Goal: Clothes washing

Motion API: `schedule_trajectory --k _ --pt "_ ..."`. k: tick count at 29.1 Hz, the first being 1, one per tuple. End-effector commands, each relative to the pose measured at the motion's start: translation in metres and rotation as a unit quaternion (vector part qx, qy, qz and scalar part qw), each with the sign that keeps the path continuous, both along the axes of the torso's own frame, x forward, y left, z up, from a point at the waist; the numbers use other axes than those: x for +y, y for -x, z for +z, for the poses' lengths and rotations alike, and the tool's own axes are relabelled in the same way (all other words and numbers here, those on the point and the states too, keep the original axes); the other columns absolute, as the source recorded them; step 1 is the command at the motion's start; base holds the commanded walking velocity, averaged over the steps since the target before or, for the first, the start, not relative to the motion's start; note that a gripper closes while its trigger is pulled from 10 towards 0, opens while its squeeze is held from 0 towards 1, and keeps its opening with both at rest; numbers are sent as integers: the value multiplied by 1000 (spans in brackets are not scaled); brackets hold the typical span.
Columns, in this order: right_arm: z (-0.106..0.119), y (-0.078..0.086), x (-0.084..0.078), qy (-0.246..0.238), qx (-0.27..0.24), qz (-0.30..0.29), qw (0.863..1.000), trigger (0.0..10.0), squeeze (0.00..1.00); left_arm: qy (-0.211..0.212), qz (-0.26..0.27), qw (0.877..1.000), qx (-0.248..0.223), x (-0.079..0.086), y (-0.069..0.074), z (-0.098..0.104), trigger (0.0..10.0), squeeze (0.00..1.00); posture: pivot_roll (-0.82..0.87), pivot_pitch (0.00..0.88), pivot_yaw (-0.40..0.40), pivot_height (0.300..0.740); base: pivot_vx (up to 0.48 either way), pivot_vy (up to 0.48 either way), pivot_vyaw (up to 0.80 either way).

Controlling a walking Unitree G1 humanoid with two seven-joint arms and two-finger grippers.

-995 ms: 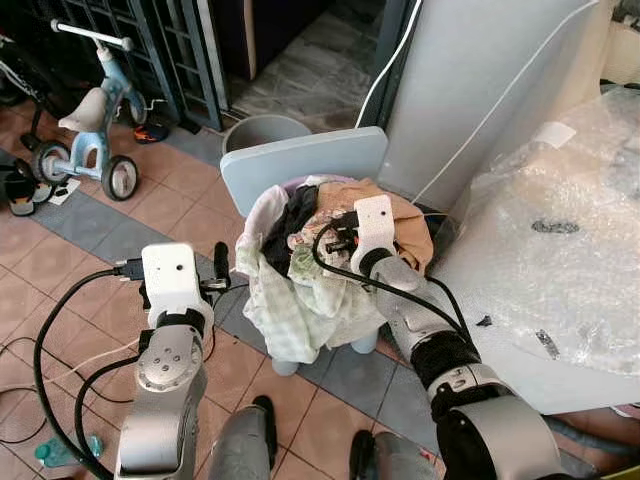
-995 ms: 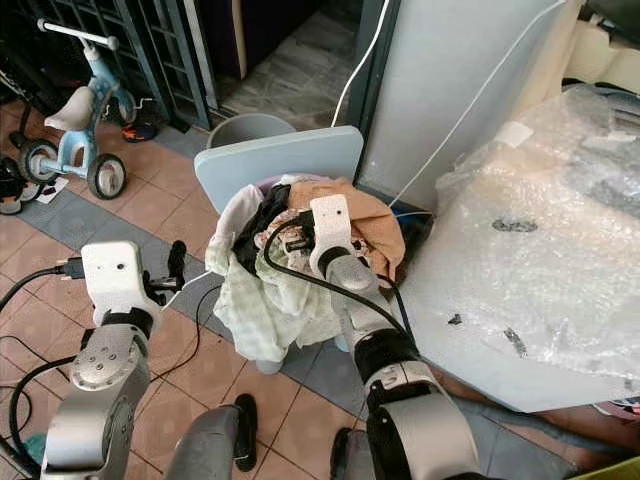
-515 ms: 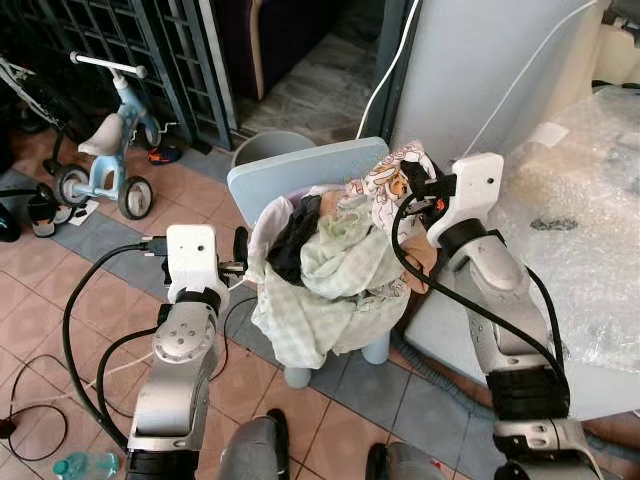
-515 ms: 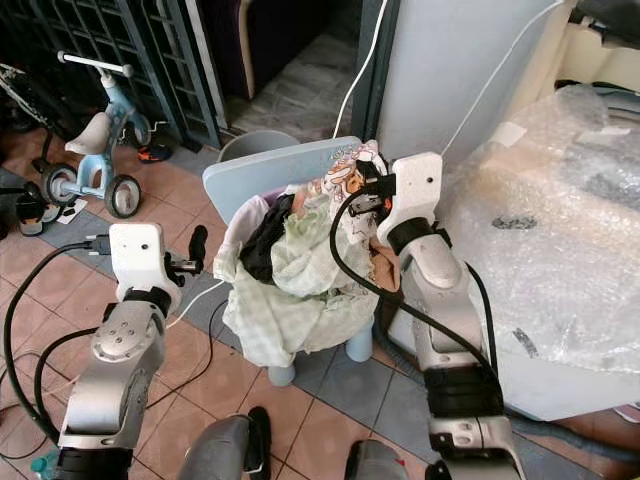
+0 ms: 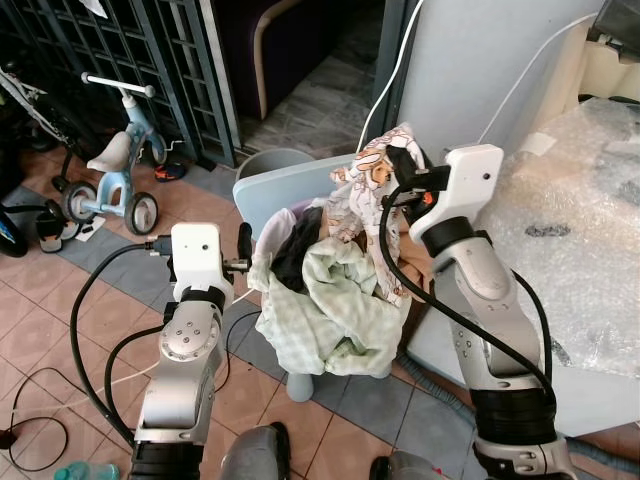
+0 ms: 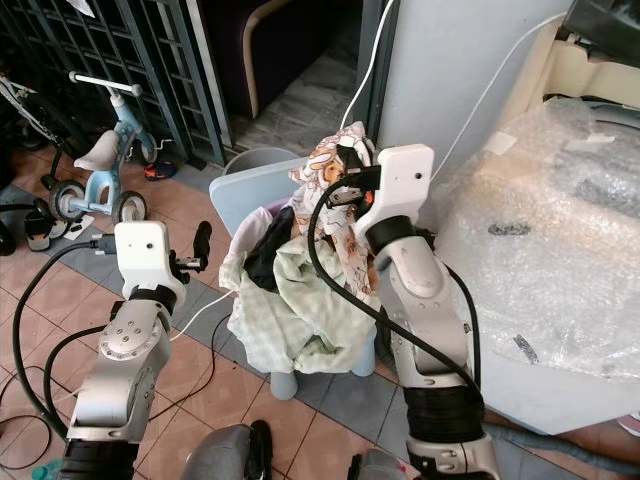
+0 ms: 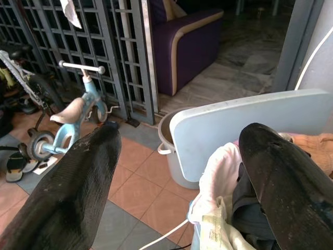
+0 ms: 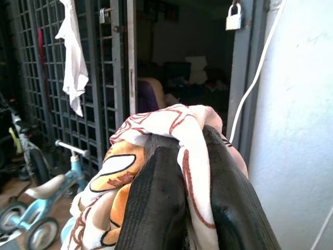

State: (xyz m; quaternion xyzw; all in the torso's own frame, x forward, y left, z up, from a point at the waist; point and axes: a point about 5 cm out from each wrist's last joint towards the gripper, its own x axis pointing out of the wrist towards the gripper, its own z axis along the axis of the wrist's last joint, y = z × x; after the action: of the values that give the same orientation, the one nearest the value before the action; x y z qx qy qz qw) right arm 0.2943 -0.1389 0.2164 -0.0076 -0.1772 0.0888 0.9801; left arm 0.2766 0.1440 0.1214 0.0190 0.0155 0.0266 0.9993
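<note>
Patterned cloth (image 5: 372, 178) is clenched in the right gripper (image 5: 400, 160), lifted at 12 o'clock above the laundry basket (image 5: 330, 290) to clear the pile. Left gripper (image 5: 243, 243) is released, held at basket's 9 o'clock.

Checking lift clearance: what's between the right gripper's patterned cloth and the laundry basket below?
In the left eye view, the patterned cloth hangs from the right gripper onto the heaped clothes in the basket; no gap.

We see open tiled floor (image 5: 90, 300) left of the laundry basket (image 5: 300, 215). The chair back (image 5: 290, 180) blocks behind it, and the bubble-wrapped machine (image 5: 580, 250) crowds its right.
</note>
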Motion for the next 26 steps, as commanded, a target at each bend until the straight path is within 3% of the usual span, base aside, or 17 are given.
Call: schedule_trajectory --k 1,2,3,4,5,11,17,21,26 --pt "-9 10 -22 6 14 -66 998 0 0 -1 0 1000 -1 0 0 -2 10000 0 -38 1 33 740 0 0 0" --pt "-16 14 -29 7 29 -83 996 0 0 -1 0 1000 -2 0 0 -3 10000 0 -41 1 34 740 0 0 0" --pt "-24 18 -35 15 46 -101 994 1765 0 -1 -1 1000 -2 -1 -1 -3 10000 0 -45 1 37 740 0 0 0" --pt "-29 22 -39 22 58 -114 992 1765 0 0 -1 1000 -2 -1 -1 -3 10000 0 -47 2 39 740 0 0 0" --pt "-35 26 -42 21 69 -124 990 10000 0 2 -4 1000 -4 -3 -2 -3 10000 0 -54 3 43 740 0 0 -781" --pt "-39 37 -43 35 71 -158 984 10000 0 5 -42 999 -25 -13 -13 7 10000 0 -75 25 83 740 0 0 -781" --pt "-45 49 -50 47 74 -198 976 10000 0 -7 -75 997 -18 -17 -8 3 10000 0 -87 35 93 740 0 0 -781" --pt "-48 49 -50 46 77 -192 977 10000 0 -4 -82 997 -12 -17 -6 -1 10000 0 -87 32 91 740 0 0 -783" --pt "-55 44 -48 50 91 -168 980 10000 0 -8 -69 998 -2 -14 -2 -8 10000 0 -77 13 71 740 0 0 0"
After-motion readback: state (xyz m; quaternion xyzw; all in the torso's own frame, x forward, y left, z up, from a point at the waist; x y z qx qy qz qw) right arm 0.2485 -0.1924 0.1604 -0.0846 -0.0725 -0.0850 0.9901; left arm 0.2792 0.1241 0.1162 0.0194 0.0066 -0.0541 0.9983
